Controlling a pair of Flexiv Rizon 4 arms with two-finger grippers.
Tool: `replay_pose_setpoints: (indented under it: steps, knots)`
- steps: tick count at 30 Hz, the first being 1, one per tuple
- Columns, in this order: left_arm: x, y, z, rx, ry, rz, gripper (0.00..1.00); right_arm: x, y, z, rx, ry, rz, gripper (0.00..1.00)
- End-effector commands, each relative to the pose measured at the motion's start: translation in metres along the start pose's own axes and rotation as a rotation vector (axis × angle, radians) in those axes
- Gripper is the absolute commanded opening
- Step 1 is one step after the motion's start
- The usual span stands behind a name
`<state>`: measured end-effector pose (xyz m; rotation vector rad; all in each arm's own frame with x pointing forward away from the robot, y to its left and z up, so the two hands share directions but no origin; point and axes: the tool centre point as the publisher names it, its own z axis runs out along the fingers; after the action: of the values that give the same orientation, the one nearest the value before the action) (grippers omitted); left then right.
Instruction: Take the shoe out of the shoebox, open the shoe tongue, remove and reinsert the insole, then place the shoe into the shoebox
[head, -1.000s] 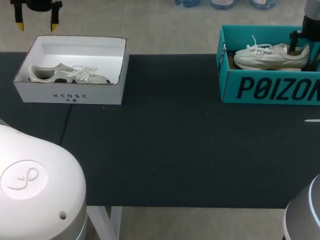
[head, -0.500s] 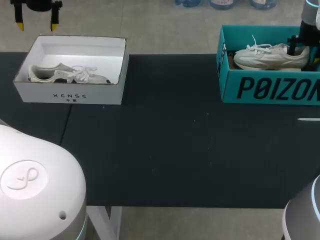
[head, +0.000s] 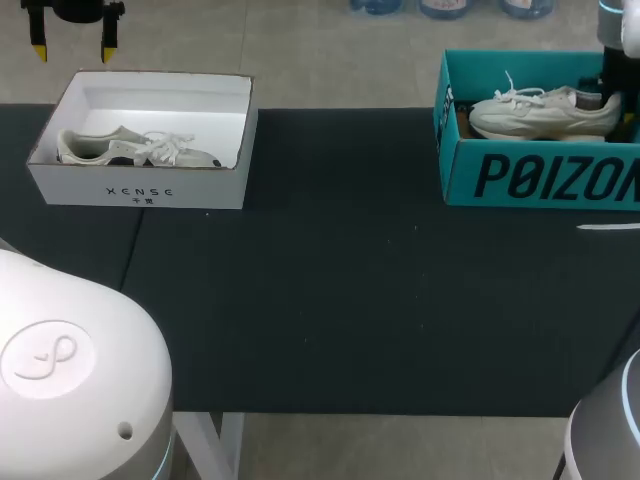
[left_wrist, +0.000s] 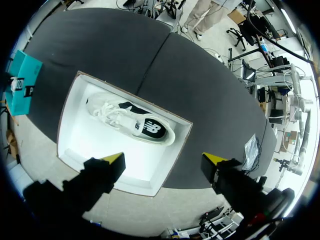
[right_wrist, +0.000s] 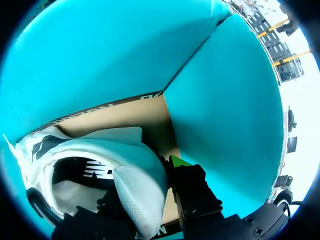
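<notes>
Right end effector pinches the shoe in the teal shoebox — left end effector spread wide.

teal shoebox: white shoe inside | right arm: at heel | left fingers: apart

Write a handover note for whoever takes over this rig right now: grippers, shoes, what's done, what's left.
The left gripper hangs above the white box, jaws open, empty; a second shoe lies inside.
The right gripper is in the teal box, jaws shut on the heel of the shoe.
Done: grasp only; shoe not yet out.
Left: lift out, then every later step, ending with reboxing.
</notes>
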<state>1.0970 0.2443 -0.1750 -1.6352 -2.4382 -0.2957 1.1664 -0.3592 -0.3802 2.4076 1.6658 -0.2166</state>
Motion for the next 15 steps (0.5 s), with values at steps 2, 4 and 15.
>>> replay_pose_setpoints:
  steps: [2,4,15]
  knots:
    - [0.000,0.001,-0.001,0.001,0.003,0.001,1.00,-0.011,-0.007,-0.021,-0.022,0.022,0.019,0.00]
    - [0.000,0.001,-0.001,0.001,0.003,0.001,1.00,-0.014,-0.008,-0.027,-0.029,0.032,0.035,0.00]
    - [0.000,0.001,-0.001,0.001,0.003,0.001,1.00,-0.018,-0.017,-0.090,-0.110,0.153,0.058,0.00]
